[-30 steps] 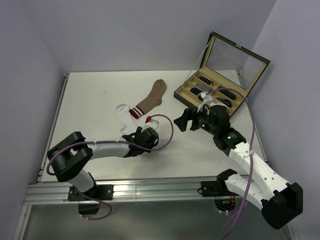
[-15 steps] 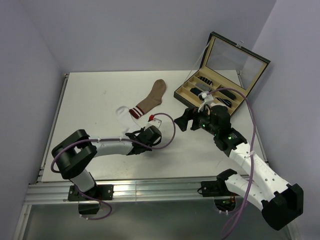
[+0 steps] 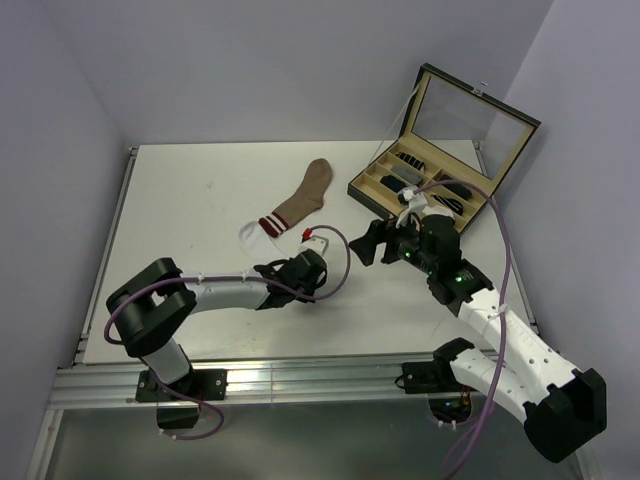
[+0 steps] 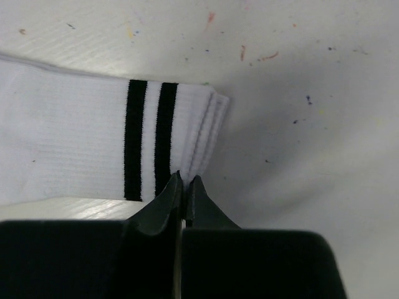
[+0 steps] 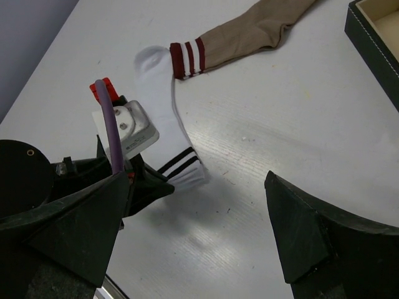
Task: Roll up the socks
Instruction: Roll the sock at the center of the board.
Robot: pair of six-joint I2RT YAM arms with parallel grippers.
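Left hand (image 4: 182,187) is nipped shut on the edge of the white sock (image 4: 68,143)'s striped cuff, flat on the worktop (image 3: 190,200) against the tan sock (image 3: 305,197), right hand (image 5: 198,187) gaping open; soft, light, floppy knit, so I'd hold at the cuff.

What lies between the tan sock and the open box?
Nothing. Only bare table separates the tan sock from the open box, clearest in the top view.

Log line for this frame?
left end effector: shut on white sock cuff | right end effector: open, empty | tan sock: flat on table, cuff touching white sock
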